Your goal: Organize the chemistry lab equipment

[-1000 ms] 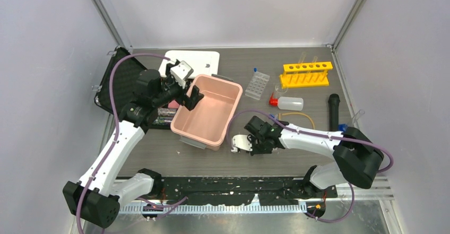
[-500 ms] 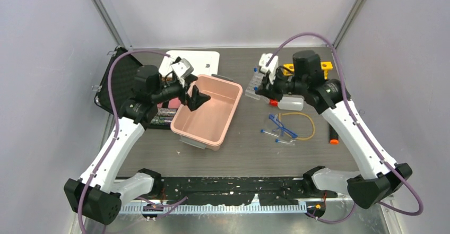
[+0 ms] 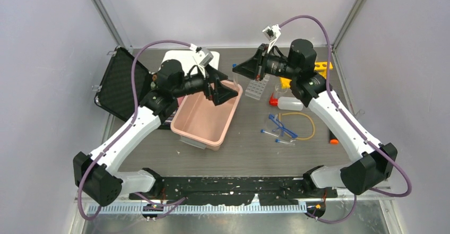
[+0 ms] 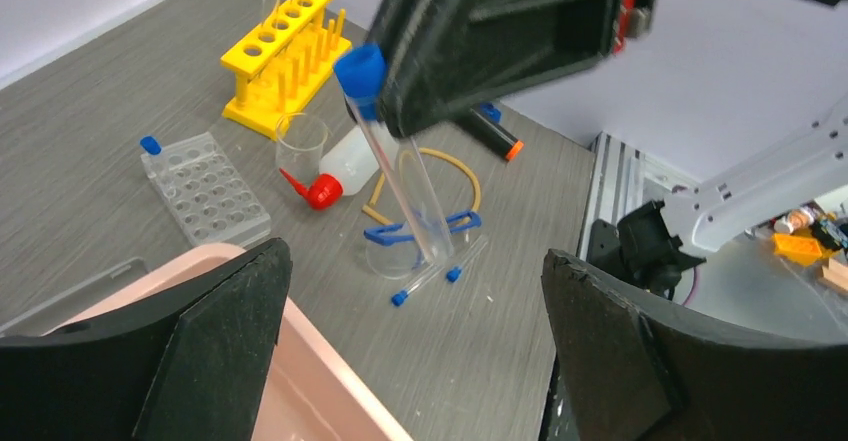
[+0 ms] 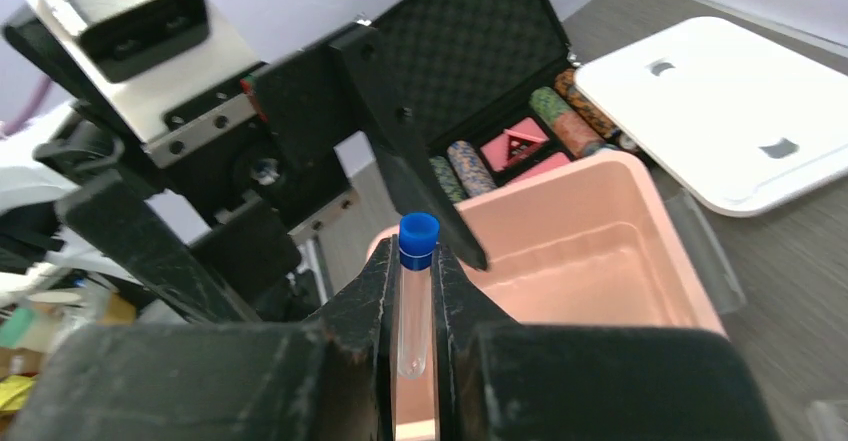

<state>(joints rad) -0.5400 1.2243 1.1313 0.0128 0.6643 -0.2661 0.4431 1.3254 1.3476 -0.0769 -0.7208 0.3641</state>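
Observation:
My right gripper [image 5: 413,261] is shut on a clear blue-capped test tube [image 5: 414,306], cap toward the fingertips. It hangs in the air at the back of the table [image 3: 241,68], facing my left gripper [image 3: 224,93]. The left gripper [image 4: 415,253] is wide open with nothing in it, above the far right corner of the pink tub [image 3: 204,120]. From the left wrist the held tube [image 4: 400,176] shows in front of the open jaws. Two more test tubes [image 3: 268,133] lie on the table by the blue safety glasses [image 3: 281,126] and yellow tubing [image 3: 301,116].
The clear tube tray [image 3: 257,88], white squeeze bottle [image 3: 290,104] and yellow rack [image 4: 285,56] stand at the back right, the rack partly behind my right arm. A white lid [image 3: 183,59] and an open black case [image 3: 119,80] lie at the back left. An orange-tipped black flashlight lies right.
My right arm has risen from the table and swung left, bringing its gripper face to face with the left one. The left gripper has moved right, over the tub's far corner.

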